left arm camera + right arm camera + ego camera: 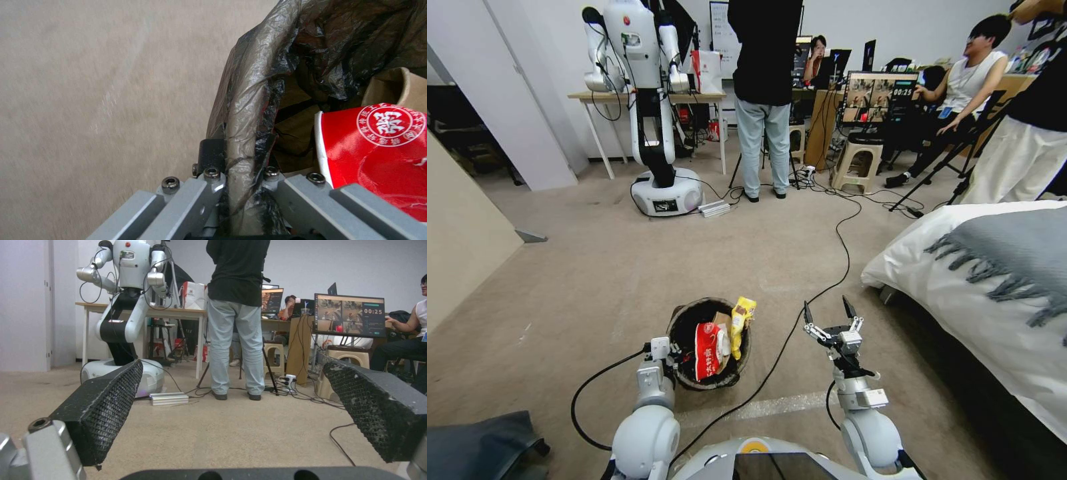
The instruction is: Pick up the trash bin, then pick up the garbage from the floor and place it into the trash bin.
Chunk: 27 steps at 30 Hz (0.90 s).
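The beige carpeted floor (594, 280) is carrying black cables (844, 247) snaking across it, and a white bed (960, 300) is standing at its right.

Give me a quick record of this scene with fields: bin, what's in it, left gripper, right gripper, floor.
bin: trash bin, black liner, held in front of the robot
contents: red-and-white packet, yellow wrapper, brown paper bag
left gripper: shut on the bin's lined rim
right gripper: open, holding nothing, beside the bin
floor: beige carpet, black cable across it
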Motion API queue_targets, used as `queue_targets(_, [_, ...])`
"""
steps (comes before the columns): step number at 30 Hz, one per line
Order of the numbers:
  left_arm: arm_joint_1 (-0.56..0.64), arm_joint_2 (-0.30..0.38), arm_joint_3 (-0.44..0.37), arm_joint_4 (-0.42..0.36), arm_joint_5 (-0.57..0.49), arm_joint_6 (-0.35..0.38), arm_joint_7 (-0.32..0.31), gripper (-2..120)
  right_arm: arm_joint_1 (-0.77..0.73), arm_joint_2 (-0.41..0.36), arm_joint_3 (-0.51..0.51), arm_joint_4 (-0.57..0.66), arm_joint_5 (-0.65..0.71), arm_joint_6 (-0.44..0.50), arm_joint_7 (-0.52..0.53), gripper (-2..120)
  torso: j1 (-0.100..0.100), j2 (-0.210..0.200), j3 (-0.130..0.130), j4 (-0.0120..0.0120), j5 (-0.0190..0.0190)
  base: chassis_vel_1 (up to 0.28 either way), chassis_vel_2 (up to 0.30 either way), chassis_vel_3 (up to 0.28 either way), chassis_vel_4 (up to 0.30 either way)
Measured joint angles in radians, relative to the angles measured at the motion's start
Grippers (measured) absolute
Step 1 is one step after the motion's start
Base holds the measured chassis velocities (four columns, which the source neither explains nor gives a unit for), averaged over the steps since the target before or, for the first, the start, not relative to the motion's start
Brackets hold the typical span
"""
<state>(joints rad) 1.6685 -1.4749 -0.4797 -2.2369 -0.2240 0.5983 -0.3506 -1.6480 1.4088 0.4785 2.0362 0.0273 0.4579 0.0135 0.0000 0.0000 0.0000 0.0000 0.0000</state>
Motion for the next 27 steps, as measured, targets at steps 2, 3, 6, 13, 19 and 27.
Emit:
queue_targets(2, [0.0, 0.0, -0.004, 0.007, -0.013, 0.008, 0.002, 0, 0.0, 0.0, -0.001, -0.001, -0.001, 0.001, -0.001, 100, 0.0, 0.0, 0.0, 0.0, -0.0001, 0.0, 0.0, 0.0, 0.0])
queue_targets(3, [0.001, 0.001, -0.01, 0.016, -0.028, 0.019, 0.004, 0, 0.002, 0.001, -0.002, -0.003, -0.002, 0.003, -0.001, 100, 0.0, 0.0, 0.0, 0.0, -0.0002, 0.0, 0.0, 0.0, 0.0])
queue_targets(6, [0.001, 0.002, -0.016, 0.028, -0.052, 0.037, 0.004, 0, 0.004, 0.003, -0.003, -0.007, -0.005, 0.006, -0.003, 100, 0.0, 0.0, 0.0, 0.0, 0.0, 0.0, 0.0, 0.0, 0.0])
queue_targets(13, [-0.006, 0.005, -0.03, 0.065, -0.079, 0.047, 0.002, 0, 0.003, 0.005, -0.004, -0.011, -0.01, 0.013, -0.005, 100, 0.0, 0.0, 0.0, 0.0005, 0.0014, 0.0, 0.0, 0.0, 0.0])
queue_targets(19, [-0.007, 0.005, -0.035, 0.102, -0.099, 0.044, 0.001, 0, -0.001, 0.005, -0.003, -0.015, -0.015, 0.02, -0.015, 100, 0.0, 0.0, 0.0, 0.0006, 0.0015, 0.0, 0.0, 0.0, 0.0])
queue_targets(27, [-0.016, 0.002, -0.035, 0.109, -0.108, 0.043, 0.001, 0, -0.004, 0.007, -0.005, -0.024, -0.026, 0.03, -0.021, 100, 0.0, 0.0, 0.0, 0.0002, 0.0006, 0.0, 0.0, 0.0, 0.0])
